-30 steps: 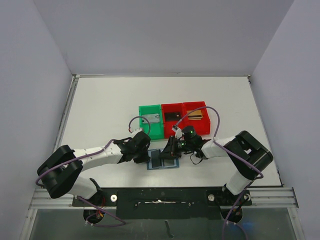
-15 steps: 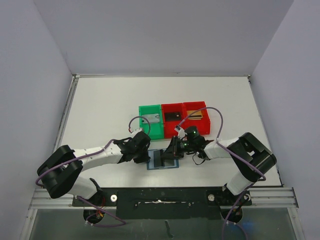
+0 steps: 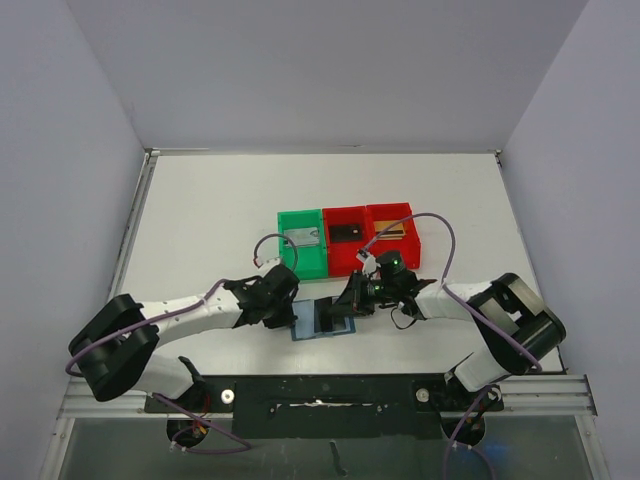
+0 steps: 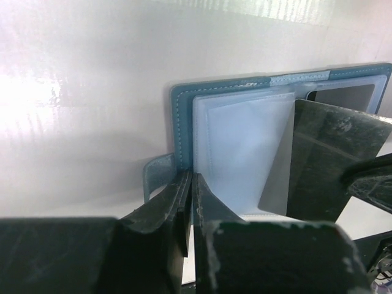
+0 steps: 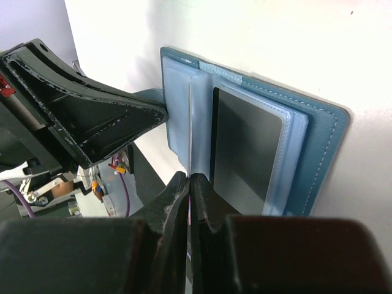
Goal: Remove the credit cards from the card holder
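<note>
As it lies open and flat on the table (image 3: 200,230), near the front edge and between the two arms, the holder (image 3: 325,322) (image 4: 182,101) (image 5: 327,125) shows its blue cover and clear sleeves. One sleeve on the right panel has a dark card inside it. The left gripper (image 3: 293,316) (image 4: 187,184) is clamped on the holder's left edge, by the small blue tab, with its fingers pressed almost together. The right gripper (image 3: 346,306) (image 5: 188,181) pinches another dark card (image 4: 331,159) (image 5: 190,122), which stands tilted above the holder's middle. This card looks edge-on in the right wrist view and broad and glossy in the left wrist view. Whether its lower end sits in a sleeve I cannot tell.

Just beyond the holder stand three bins in a row. The green bin (image 3: 304,263) on the left has a grey card in it, and the two red bins (image 3: 368,258) beside it each have a card too.
</note>
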